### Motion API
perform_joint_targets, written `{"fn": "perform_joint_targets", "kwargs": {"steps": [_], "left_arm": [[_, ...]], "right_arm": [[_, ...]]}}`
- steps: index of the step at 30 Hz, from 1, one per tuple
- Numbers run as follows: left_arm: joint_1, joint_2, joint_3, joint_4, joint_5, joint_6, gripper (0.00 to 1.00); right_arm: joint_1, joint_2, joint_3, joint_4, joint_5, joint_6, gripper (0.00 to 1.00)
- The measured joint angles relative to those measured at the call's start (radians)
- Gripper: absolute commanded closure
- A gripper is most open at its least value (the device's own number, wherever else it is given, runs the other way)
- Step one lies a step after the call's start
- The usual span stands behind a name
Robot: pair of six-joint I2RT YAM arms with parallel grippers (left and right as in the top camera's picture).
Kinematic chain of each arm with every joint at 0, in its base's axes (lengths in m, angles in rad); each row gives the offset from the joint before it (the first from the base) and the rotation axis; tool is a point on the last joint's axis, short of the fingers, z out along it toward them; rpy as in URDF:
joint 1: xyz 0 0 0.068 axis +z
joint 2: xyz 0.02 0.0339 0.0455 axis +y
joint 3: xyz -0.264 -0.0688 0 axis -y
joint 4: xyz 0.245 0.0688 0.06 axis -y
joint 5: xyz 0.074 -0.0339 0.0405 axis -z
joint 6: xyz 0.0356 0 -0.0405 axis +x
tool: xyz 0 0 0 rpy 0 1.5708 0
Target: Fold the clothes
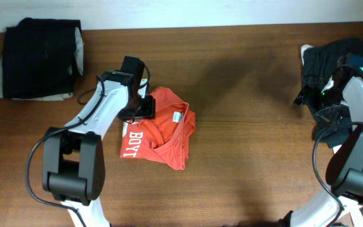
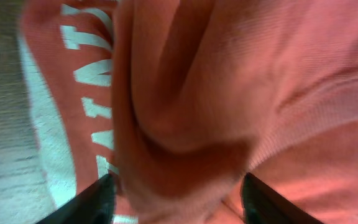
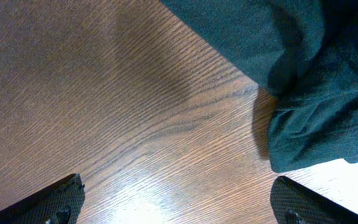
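We are logging the left gripper (image 2: 179, 202) closing on a bunched T-shirt (image 2: 260, 74) fold, the rest lying ahead of its fingertips

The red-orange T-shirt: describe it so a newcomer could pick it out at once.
On the wooden table, look just left of centre, at the left gripper. The crumpled heap there is the T-shirt: the only red-orange garment, with white block lettering, while the folded stack at the top-left and the pile at the right are dark.
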Motion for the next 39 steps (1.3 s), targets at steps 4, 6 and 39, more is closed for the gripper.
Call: {"fn": "perform_joint_targets", "kwargs": {"steps": [4,6,39], "left_arm": [[0.000,0.011,-0.002,0.004,0.008,0.002,0.54],[0.000,0.011,0.003,0.004,0.011,0.002,0.61],[-0.190,-0.001,0.122,0.074,0.255,-0.048,0.46]], "right_arm": [[0.000,0.000,0.000,0.000,0.000,0.000,0.01],[0.000,0.000,0.000,0.000,0.000,0.000,0.01],[0.000,0.000,0.000,0.000,0.000,0.000,0.01]]}}
